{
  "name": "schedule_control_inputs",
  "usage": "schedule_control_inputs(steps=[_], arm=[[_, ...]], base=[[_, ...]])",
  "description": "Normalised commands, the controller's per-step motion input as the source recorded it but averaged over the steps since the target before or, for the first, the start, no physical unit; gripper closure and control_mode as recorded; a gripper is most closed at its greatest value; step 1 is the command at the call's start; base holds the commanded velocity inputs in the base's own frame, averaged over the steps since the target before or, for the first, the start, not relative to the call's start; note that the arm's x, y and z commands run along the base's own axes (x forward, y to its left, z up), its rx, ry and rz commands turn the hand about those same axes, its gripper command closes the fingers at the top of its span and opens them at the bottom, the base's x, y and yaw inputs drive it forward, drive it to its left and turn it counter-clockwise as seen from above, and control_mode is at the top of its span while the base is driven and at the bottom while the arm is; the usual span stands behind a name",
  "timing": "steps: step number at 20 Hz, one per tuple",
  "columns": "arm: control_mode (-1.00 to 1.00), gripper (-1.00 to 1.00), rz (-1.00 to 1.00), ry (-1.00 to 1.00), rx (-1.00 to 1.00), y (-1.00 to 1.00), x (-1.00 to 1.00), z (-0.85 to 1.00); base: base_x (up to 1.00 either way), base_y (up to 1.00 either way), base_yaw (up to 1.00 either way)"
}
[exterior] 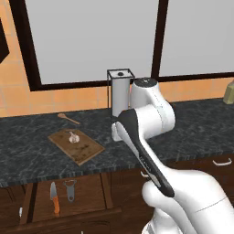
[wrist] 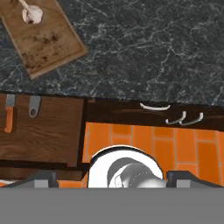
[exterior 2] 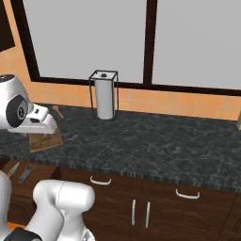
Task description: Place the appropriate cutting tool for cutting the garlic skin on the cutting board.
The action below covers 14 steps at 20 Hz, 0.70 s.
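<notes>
1. The knife (exterior: 54,197) is seen lying in the open drawer (exterior: 87,194) below the counter (exterior: 192,123), orange handle toward the drawer front, grey blade pointing back toward the counter edge.
2. The grey peeler (exterior: 70,188) lies just beside it, on its right in the left base view, and is the tool to take.
3. The cutting board (exterior: 84,148) lies on the counter directly above the drawer, with the garlic (exterior: 73,136) on its far end.
4. The gripper (wrist: 111,177) is held high over the floor, right of the drawer; its opening cannot be told, and nothing is seen held.
5. In the hand view the peeler (wrist: 8,114) lies far left, long axis running up and down; a leftward and downward reach is judged necessary.
</notes>
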Motion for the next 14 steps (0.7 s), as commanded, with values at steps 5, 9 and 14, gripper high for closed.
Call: schedule_control_inputs(steps=[5, 9, 14], arm=[[-1.00, -1.00, -0.09, 0.01, -0.05, 1.00, -0.70, -0.50], [-1.00, -1.00, -0.08, 0.05, -0.06, 1.00, -0.36, -0.27], [-1.00, -1.00, -0.07, 0.03, -0.03, 1.00, -0.30, -0.34]], base=[[0.00, 0.00, 0.00], [0.00, 0.00, 0.00], [0.00, 0.00, 0.00]])
